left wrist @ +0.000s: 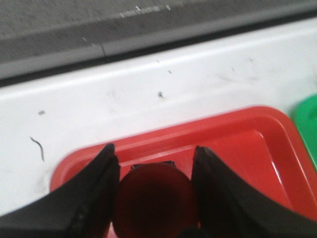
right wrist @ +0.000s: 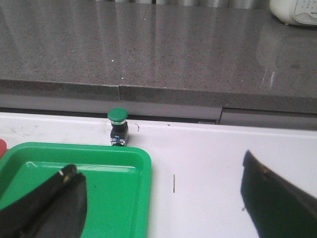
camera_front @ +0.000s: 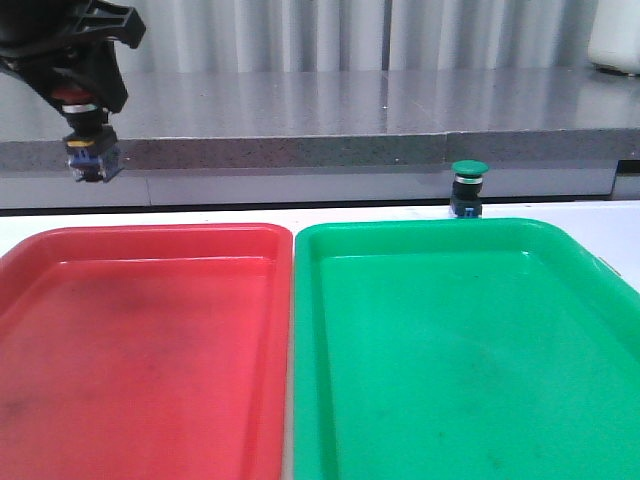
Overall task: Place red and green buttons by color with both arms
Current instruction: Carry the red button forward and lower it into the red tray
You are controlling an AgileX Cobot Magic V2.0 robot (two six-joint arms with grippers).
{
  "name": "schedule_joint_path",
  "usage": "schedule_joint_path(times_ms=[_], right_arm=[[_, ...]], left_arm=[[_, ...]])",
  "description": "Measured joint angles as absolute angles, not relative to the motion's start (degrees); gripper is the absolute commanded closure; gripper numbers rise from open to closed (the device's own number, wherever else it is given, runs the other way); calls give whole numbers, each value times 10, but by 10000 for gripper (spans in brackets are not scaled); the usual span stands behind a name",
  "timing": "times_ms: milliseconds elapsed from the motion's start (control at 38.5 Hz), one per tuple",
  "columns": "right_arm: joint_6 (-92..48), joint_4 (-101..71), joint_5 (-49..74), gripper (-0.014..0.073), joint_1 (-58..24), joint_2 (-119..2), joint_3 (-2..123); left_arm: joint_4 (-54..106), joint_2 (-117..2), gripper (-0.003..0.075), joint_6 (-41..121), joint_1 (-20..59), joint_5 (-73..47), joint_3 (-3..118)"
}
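On the white counter [camera_front: 600,215] behind the green tray [camera_front: 470,350] the green button [camera_front: 468,187] waits, right fingers [right wrist: 163,198] spread wide short of it, while left fingers [camera_front: 88,100] clamp the red button [left wrist: 156,201] above the red tray [camera_front: 140,340], apparently for dropping.

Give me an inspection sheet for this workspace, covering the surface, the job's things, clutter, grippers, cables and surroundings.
Surface: white table with faint dark scuff marks, seen in the wrist views.
Job's things: red button held in the air above the far left corner of the red tray; green button upright on the table just behind the green tray, outside it. Both trays hold nothing.
Clutter: nothing seen.
Grippers: left gripper shut on the red button; right gripper open, holding nothing, short of the green button.
Cables: nothing seen.
Surroundings: grey counter behind the table, a white object on its far right.
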State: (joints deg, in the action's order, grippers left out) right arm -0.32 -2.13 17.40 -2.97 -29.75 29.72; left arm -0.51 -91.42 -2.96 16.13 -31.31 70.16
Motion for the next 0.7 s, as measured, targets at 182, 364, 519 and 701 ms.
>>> schedule_joint_path(times_ms=[182, 364, 519, 701], right_arm=[[-3, -21, 174, -50, -30, -298, 297], [-3, -21, 174, -50, -30, -298, 297], [-3, -21, 174, -50, -30, -298, 297], [-3, -21, 174, -50, -30, -298, 297]], left_arm=[[20, -828, 594, -30, 208, -287, 573], [34, -800, 594, -30, 240, -176, 442], [38, -820, 593, -30, 241, -145, 411], [43, -854, 504, -30, 241, -126, 411]])
